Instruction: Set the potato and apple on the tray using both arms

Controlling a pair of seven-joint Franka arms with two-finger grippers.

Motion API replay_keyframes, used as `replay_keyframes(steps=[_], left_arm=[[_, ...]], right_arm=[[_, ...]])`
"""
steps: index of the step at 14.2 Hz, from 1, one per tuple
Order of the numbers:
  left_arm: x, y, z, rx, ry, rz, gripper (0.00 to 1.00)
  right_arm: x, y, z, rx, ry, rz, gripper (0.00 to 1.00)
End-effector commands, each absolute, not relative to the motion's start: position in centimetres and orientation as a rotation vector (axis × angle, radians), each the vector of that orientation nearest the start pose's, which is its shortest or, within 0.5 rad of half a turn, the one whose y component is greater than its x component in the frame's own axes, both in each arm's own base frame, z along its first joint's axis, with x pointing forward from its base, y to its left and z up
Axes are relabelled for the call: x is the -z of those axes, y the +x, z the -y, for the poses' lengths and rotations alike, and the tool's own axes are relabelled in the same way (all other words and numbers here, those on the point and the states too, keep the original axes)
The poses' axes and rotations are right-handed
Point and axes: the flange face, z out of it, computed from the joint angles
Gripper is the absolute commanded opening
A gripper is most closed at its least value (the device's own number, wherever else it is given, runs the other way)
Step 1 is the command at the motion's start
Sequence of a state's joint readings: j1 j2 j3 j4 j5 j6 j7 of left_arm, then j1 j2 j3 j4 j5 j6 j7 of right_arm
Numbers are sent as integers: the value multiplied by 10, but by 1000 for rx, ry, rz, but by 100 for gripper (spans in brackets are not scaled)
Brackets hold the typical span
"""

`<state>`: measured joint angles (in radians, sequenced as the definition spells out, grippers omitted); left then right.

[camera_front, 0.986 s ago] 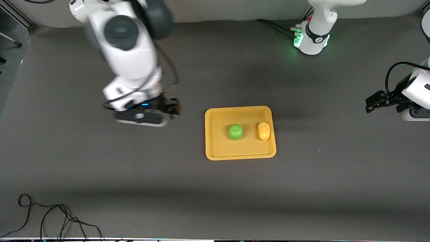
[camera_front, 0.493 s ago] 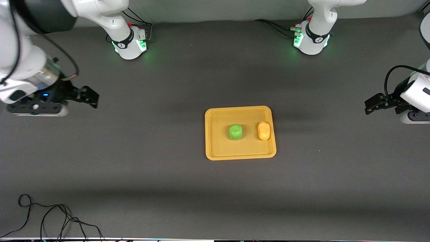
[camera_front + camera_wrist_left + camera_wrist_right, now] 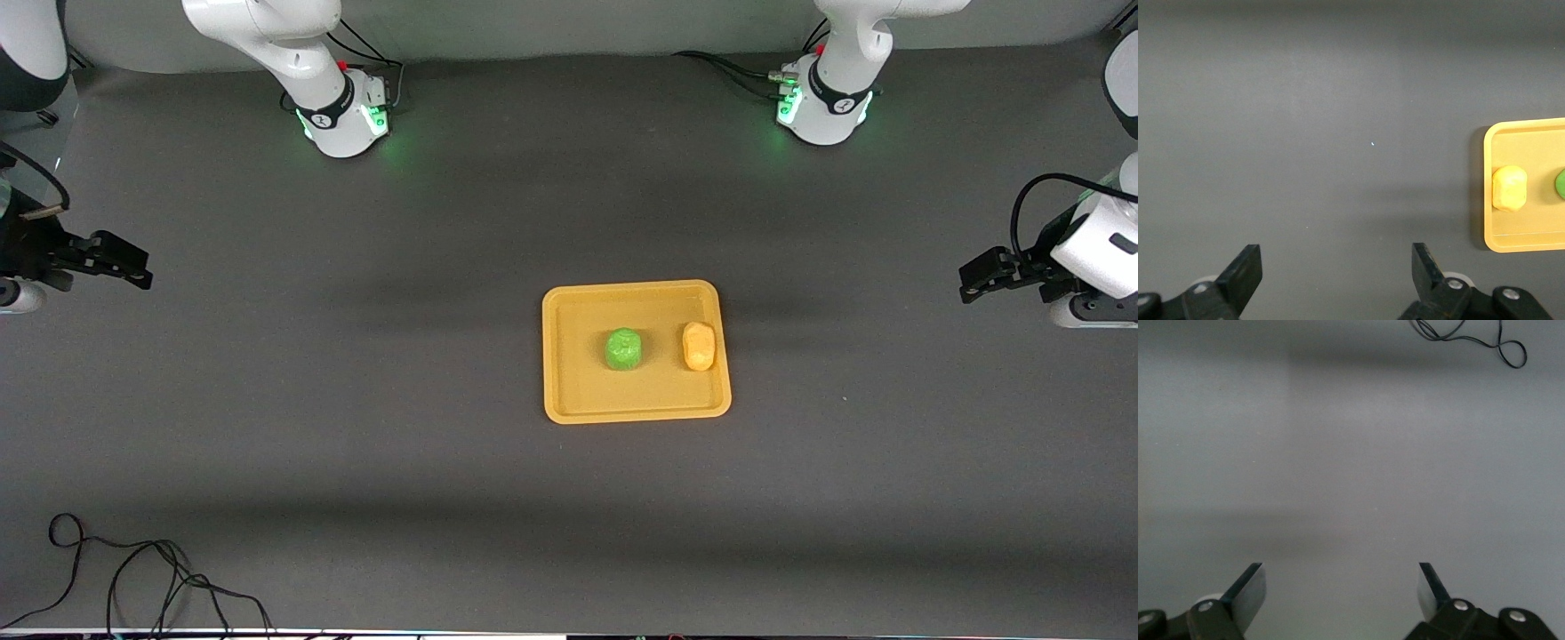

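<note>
Left gripper (image 3: pixel 976 276): held up over bare table at the left arm's end, well apart from the tray; its fingers (image 3: pixel 1245 270) are seen spread apart in the left wrist view, with nothing between them.

Right gripper (image 3: pixel 124 265): held over bare table at the right arm's end, at the edge of the front view; its fingers (image 3: pixel 1250 590) are likewise spread wide and empty.

Tray (image 3: pixel 573 404): laid flat near the middle of the table, closer to the left arm's end, well apart from both grippers.

Apple (image 3: pixel 624 348): set on the tray floor, about at its middle.

Potato (image 3: pixel 699 345): set on the tray beside the apple, toward the left arm's end, just inside the rim; a clear gap is seen between the two.

Cable (image 3: pixel 133 578): a loose black loop is seen on the table nearest the front camera, at the right arm's end.

Step in hand: both things are judged placed; the task is judged done, with the arms parked clear.

Next move: nothing further is called for on the tray; at most the arms are to be kept clear of it.
</note>
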<state>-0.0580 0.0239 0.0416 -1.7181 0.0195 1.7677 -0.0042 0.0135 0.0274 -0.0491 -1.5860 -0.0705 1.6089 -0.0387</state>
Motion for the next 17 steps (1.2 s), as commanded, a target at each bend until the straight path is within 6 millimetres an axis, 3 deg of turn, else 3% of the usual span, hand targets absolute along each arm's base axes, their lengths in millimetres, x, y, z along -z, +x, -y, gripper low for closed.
replay_keyframes(steps=[1, 17], left_arm=[[-563, 574, 11, 46, -3126, -30, 100], [-560, 575, 15, 34, -3126, -45, 100]], right_arm=[[-608, 557, 25, 5, -3172, 32, 100], [-606, 558, 27, -34, -3115, -11, 100]])
